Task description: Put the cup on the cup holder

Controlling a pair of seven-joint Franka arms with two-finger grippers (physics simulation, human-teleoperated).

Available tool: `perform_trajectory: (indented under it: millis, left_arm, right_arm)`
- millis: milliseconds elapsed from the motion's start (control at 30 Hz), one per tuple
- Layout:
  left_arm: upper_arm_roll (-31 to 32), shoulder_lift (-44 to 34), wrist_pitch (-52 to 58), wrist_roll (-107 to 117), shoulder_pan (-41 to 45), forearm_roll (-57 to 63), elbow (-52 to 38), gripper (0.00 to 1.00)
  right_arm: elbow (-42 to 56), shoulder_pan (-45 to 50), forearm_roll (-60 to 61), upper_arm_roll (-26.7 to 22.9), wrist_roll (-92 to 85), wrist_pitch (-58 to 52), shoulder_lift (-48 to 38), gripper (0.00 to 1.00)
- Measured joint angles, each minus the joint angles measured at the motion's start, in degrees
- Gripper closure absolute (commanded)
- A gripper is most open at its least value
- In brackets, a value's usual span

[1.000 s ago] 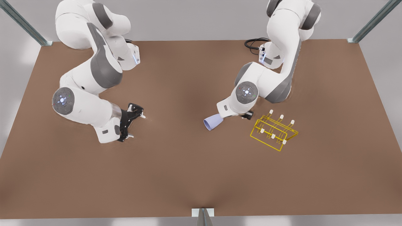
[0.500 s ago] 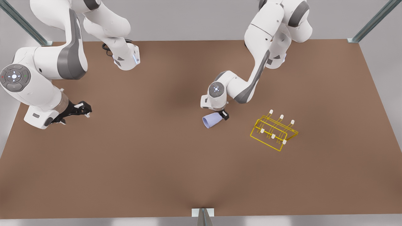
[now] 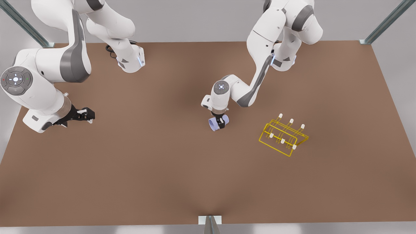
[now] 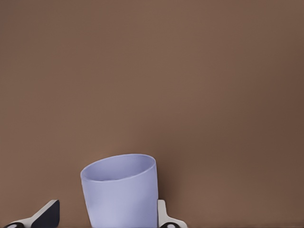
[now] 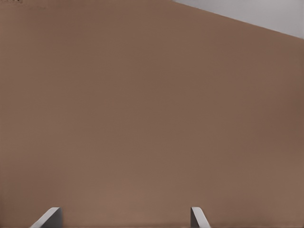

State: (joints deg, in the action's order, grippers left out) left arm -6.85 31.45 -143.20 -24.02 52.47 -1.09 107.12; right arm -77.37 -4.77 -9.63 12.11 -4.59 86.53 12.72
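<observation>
Your left gripper (image 3: 220,123) sits over the cup (image 3: 214,124) near the middle of the table (image 3: 182,169), with its fingers spread to either side of the cup. From its wrist view, one fingertip (image 4: 164,216) lies right against the cup (image 4: 121,190) wall, while the other fingertip (image 4: 45,213) stands off with a clear gap, so nothing is pinched. That view cuts off the cup's lower end and most of both fingers, so you cannot judge from it how far down the fingers reach. In the front view the dark finger crosses the cup's body and hides part of it, and the cup's far end shows to the finger's right; you can make out only that the cup lies tilted on the table.

Your right gripper (image 3: 83,115) waits over the table's edge at the front view's left, well apart from everything. Its fingers (image 5: 50,218) are spread wide over bare brown table (image 5: 152,118), with only their tips visible.

Look to the front view's right for the cup holder (image 3: 283,136): it stands on the table, apart from the cup, its thin yellow wires hard to trace.
</observation>
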Motion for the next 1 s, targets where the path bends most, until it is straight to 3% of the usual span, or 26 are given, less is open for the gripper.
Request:
perform_trajectory:
  millis: [1000]
  left_arm:
    - [1.05, 5.08, 3.79, 1.49, -1.16, -6.14, -1.33, 0.0]
  right_arm:
    - [0.0, 0.01, -0.07, 0.0, 5.48, -0.02, 0.02, 0.0]
